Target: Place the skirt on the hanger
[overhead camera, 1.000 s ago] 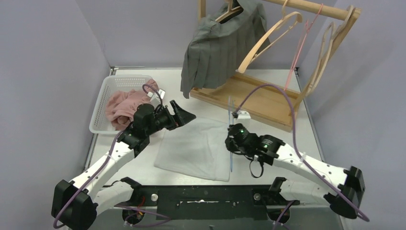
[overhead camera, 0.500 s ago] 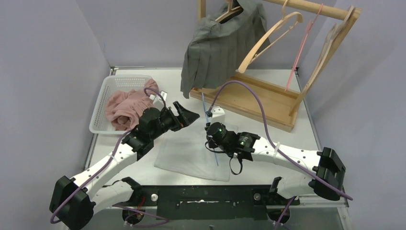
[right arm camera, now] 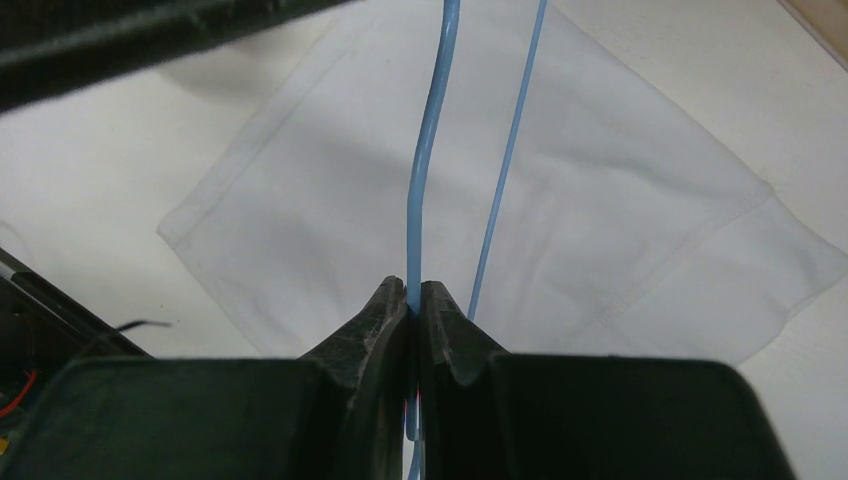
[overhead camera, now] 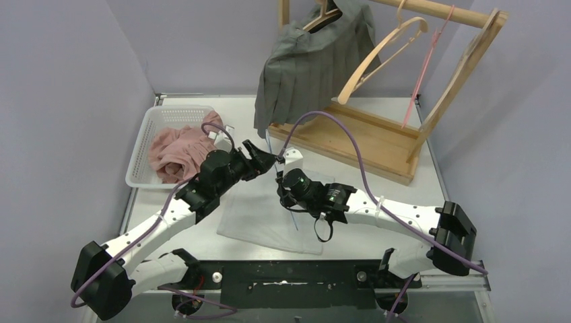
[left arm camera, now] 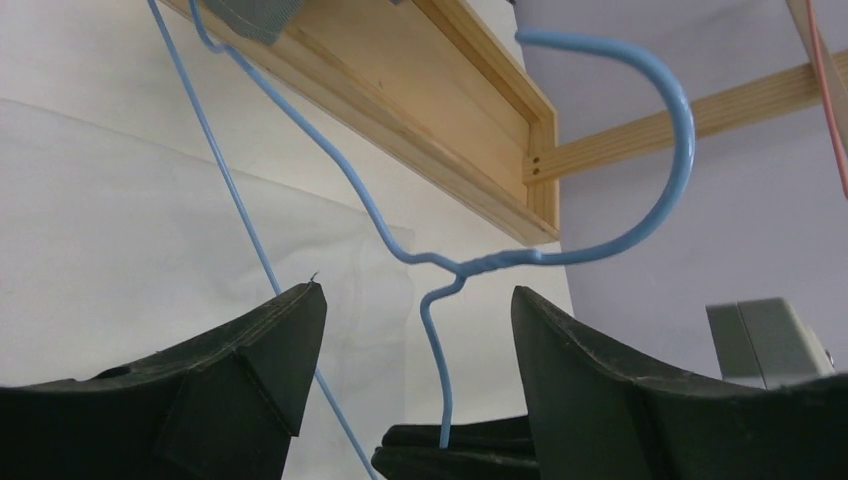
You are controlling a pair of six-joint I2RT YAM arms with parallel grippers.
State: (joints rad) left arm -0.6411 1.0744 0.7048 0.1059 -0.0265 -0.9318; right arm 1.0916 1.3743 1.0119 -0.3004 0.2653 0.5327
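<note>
Top external view: the right gripper [overhead camera: 279, 176], jaws clamped on the blue hanger [right arm camera: 418, 190], has swung left over the white skirt [overhead camera: 262, 215] lying flat on the surface [overhead camera: 222, 108]. The hanger's neck now sits between the left gripper's [left arm camera: 415, 300] open jaws, so a handover looks likely.

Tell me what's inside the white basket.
A crumpled pink garment fills much of the white basket. Whatever lies beneath the cloth is hidden.

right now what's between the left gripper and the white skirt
Only the blue hanger, pinched by the right gripper; the left wrist view shows it over the white skirt.
</note>
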